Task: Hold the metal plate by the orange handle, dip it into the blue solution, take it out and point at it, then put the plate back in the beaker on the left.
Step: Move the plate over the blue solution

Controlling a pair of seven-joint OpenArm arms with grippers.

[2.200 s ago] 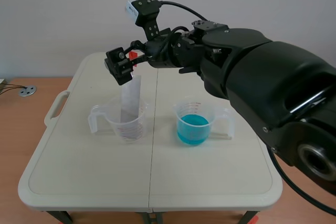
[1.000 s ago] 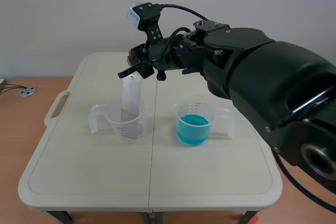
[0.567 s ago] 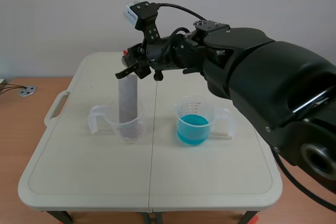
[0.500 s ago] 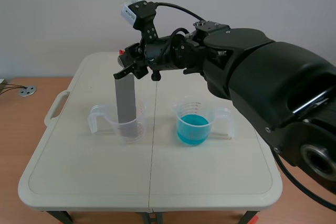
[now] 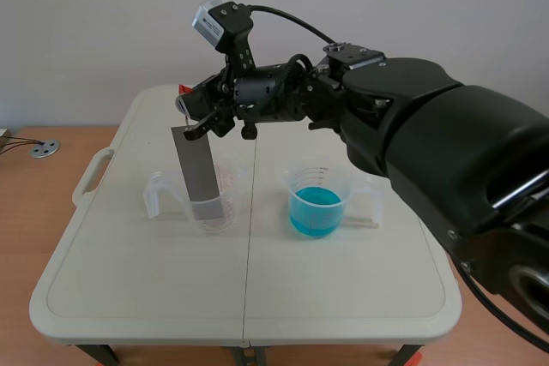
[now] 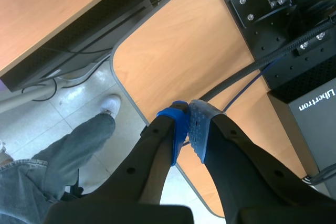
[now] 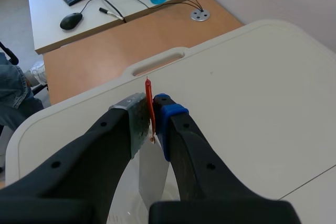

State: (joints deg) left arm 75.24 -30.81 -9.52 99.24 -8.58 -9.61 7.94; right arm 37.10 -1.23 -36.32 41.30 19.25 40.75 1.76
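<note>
Scene view: your right pincer (image 5: 196, 115) clamps the orange handle (image 5: 183, 91), so the metal plate (image 5: 196, 166) hangs tilted, its lower end inside the left beaker (image 5: 211, 205) on the worktop's (image 5: 129, 280) left half. The beaker of blue solution (image 5: 316, 203) waits just right of the centre seam. Their red scale marks are too small to read.

Left wrist view: your left pincer (image 6: 188, 131) is closed on nothing, off the worktop, near a black box (image 6: 315, 108) lettered "Libertron".

Right wrist view: the pads (image 7: 170, 113) pinch only the handle, likely to keep them off the metal.
</note>
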